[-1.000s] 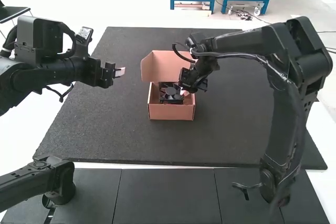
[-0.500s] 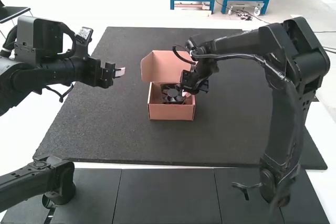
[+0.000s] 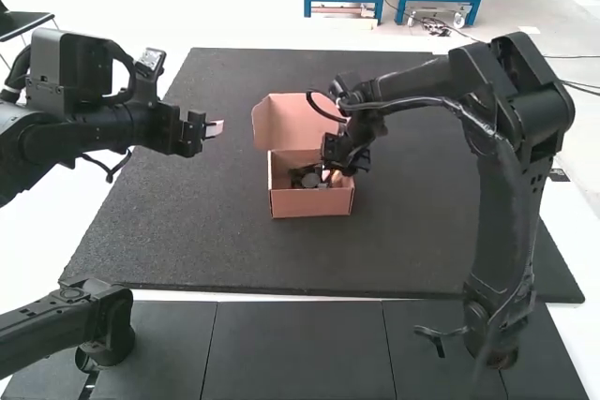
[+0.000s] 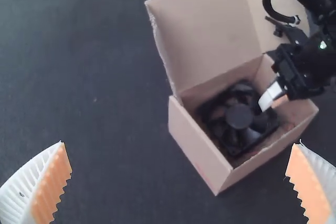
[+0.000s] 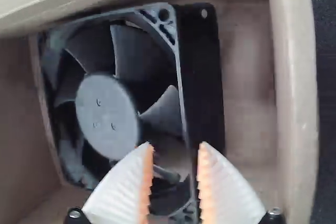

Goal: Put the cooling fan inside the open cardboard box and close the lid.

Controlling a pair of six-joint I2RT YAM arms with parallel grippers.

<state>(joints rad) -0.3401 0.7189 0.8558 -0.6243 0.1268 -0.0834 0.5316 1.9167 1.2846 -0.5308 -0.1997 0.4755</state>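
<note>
Bench mat (image 3: 187, 231) is bearing the cardboard box (image 3: 311, 201). Right jaws, opening, are releasing the cooling fan (image 5: 105, 111) inside; left jaws are idling released.

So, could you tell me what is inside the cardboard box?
The cooling fan lies inside the cardboard box, the right gripper releasing its frame; the floor beneath it is hidden.

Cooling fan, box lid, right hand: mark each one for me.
cooling fan (image 4: 239, 116): left wrist view, on its centre hub.
box lid (image 4: 210, 35): left wrist view, inner face of the raised flap.
right hand (image 5: 173, 150): right wrist view, midway between its fingertips.
</note>
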